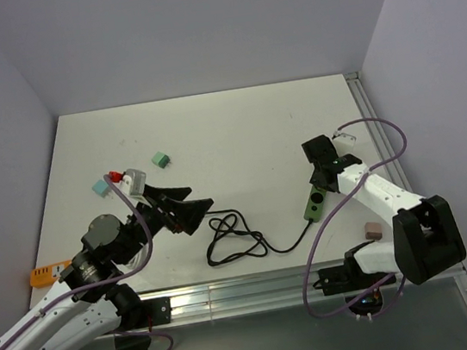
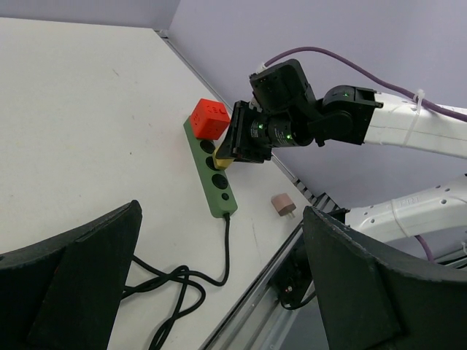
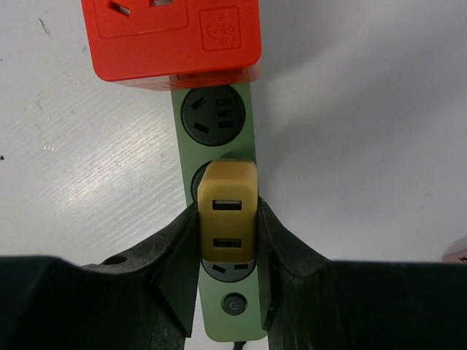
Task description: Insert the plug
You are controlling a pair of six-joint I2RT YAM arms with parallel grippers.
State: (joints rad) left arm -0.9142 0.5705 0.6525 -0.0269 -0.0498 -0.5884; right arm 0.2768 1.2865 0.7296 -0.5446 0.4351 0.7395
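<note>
You had the right end effector clenched on the yellow USB charger plug, one finger on each side of its body. It was holding the plug directly over the green power strip on the right side of the bench. The red cube adapter already sat in the strip's far end, and one socket showed bare just near of it. The yellow plug covered most of the next socket and overlapped the top of the one nearer.

From the wrist view the plug was lined up along the strip's length. You could not tell whether its prongs had entered the holes or only rested above them, because the plug's body hid the contact.

I judged the pick-up and carry to be done and the alignment close. What was left was pressing the plug home into one socket, letting go, and backing away. Since the plug straddled two sockets, a small shift along the strip probably came first.

Your left end effector hung released, jaws wide and empty, over the left middle of the bench. It was well apart from the strip and beside the coiled black cord. A small brown plug lay unused near the right edge.
</note>
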